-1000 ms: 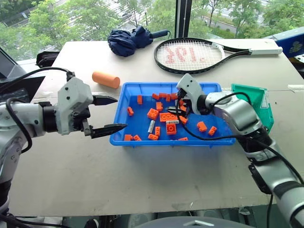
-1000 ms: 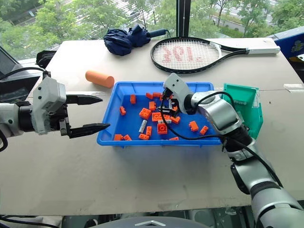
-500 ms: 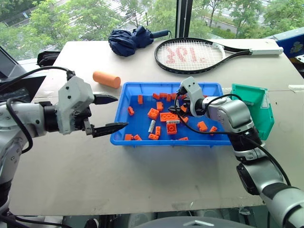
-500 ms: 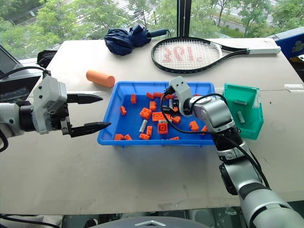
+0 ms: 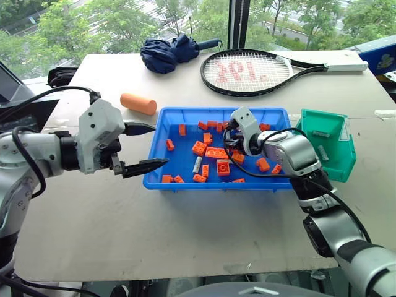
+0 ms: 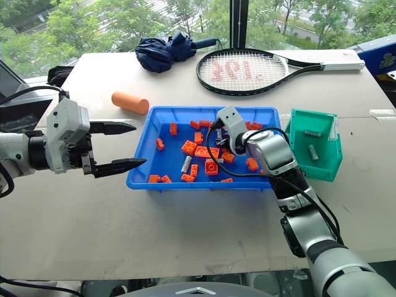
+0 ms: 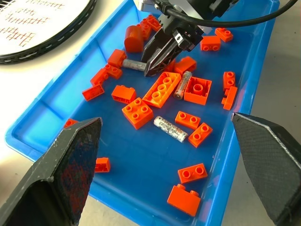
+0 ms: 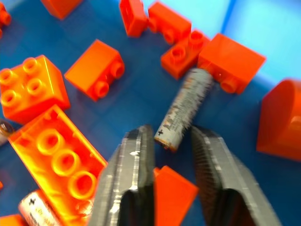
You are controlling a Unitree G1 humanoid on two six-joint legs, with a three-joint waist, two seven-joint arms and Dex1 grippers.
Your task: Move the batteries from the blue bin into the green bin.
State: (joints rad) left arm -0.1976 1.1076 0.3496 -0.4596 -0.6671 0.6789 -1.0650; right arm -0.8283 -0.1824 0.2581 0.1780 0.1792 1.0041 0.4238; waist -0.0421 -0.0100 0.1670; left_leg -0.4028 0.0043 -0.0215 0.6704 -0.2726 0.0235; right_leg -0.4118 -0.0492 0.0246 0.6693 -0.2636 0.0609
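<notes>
The blue bin [image 5: 162,175] sits mid-desk [image 5: 185,235], with the green bin [image 5: 339,162] just beside it on the robot's right. Orange toy bricks [image 5: 198,148] lie scattered over the blue floor, and several silver-grey batteries lie among them.

The right pincer [image 7: 154,61] reaches down into the far middle part of the blue bin. In the left wrist view its 2 black fingers come together almost to a point, tip down beside one battery [image 7: 134,65] that lies flat next to a rounded orange piece. In the right wrist view that same battery [image 8: 184,108] lies with its near end at the gap between the 2 fingertips [image 8: 131,155], which stand narrowly apart at either side of it; an orange brick corner shows between the fingers lower down. The pincer is nearly clenched, but whether it actually grips the battery cannot be told.

2 more batteries rest loose on the bin floor: one [image 7: 182,84] between a long orange brick and a square one, another [image 7: 170,128] lying alone nearer the bin's middle.

The left pincer [image 5: 146,147] hovers beside the left edge of the blue bin, fingers spread wide, grasping nothing.

At least 2 batteries [image 6: 313,151] lie inside the green bin.

An orange cylinder [image 5: 138,103], a racket [image 5: 247,71] and a folded dark umbrella [image 5: 167,52] lie farther back on the desk.
</notes>
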